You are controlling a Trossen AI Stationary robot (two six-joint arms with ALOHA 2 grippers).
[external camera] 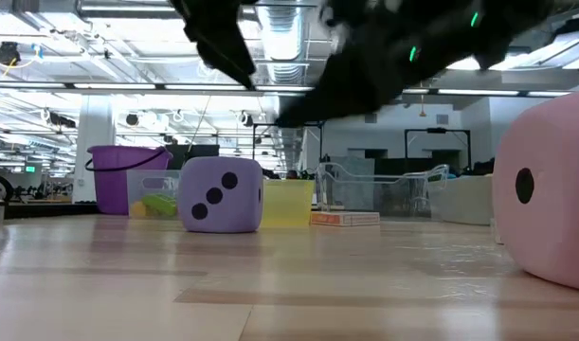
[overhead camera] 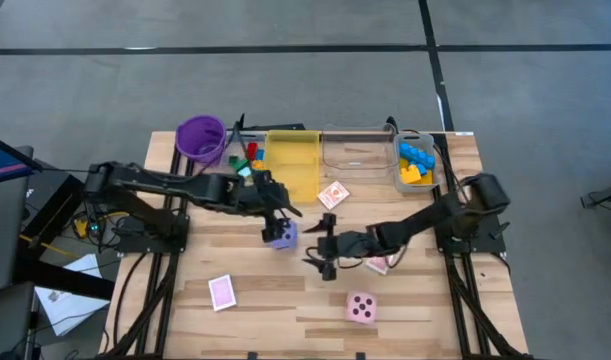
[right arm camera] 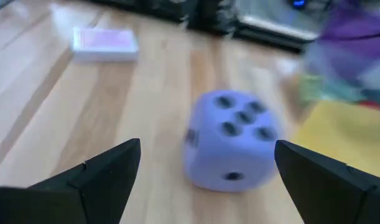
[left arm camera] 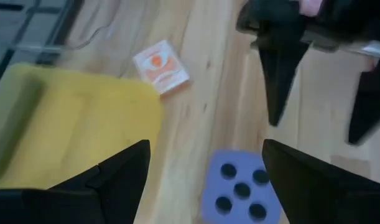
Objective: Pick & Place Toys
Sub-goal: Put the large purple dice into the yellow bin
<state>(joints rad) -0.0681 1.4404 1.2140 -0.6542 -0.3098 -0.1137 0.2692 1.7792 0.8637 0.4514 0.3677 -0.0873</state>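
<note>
1. The left gripper hovers right over the purple die, fingers spread wide and empty; in its wrist view the die's five-pip face sits between the two dark fingers, just ahead of the tips.
2. The right gripper is moving just beside the die on its far side from the left arm, jaws also spread, nothing held; its wrist view looks straight at the die.
3. Left is nearer, I judge: the die lies directly below it, so a straight drop should straddle it.
4. A cube has no long axis; any pair of flat faces will do.
5. It looks like soft matte foam with rounded corners and dark pips, resting flat on the pale wood table.
</note>
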